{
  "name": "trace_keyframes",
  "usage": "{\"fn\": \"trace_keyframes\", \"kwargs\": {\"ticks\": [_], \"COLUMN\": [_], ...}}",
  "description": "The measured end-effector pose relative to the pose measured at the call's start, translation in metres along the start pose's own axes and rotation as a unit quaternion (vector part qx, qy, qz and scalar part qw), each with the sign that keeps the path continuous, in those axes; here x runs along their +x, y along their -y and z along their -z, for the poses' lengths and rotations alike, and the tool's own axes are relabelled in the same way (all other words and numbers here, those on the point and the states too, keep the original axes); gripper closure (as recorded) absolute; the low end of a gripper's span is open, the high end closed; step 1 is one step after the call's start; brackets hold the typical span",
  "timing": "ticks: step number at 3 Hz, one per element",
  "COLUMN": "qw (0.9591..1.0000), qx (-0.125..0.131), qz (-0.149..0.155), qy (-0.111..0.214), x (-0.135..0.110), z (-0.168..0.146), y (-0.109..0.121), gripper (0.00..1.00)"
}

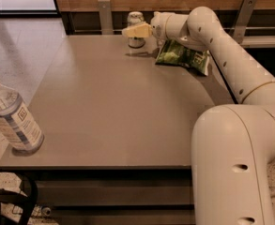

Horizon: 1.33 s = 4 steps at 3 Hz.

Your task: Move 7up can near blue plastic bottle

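The 7up can stands upright at the far edge of the grey table, silver-white with a shiny top. My gripper reaches in from the right at the can's mid-height and crosses in front of it. The blue plastic bottle stands at the near left corner of the table, clear bluish with a white cap and a striped label. It is far from the can, across the whole table.
A green crinkled chip bag lies just right of the can, under my forearm. A wooden wall with metal posts runs behind the table. My arm's base fills the near right.
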<state>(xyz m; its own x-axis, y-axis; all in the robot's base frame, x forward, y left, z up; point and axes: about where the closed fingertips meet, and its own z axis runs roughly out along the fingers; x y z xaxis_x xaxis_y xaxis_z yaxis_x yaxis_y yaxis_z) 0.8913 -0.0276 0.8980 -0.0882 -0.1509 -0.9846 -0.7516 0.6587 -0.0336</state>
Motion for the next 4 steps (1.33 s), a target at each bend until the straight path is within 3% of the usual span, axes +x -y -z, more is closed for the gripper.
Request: {"fn": "trace_keyframes", "kwargs": {"ticks": [1,2,3,4], "qw": [0.9995,0.9993,0.9992,0.9992], "qx": [-0.013,-0.017,-0.02,-0.022], "qz": [-0.019,-0.023,-0.023,-0.024], "qy": [0.022,0.026,0.025,0.025], "x": [0.003,0.004,0.004,0.005], "z": [-0.016,-0.021,-0.025,-0.028], "y": [-0.005,-0.008,-0.011,-0.014], "gripper": [0.0,0.13,0.44,0.69]}}
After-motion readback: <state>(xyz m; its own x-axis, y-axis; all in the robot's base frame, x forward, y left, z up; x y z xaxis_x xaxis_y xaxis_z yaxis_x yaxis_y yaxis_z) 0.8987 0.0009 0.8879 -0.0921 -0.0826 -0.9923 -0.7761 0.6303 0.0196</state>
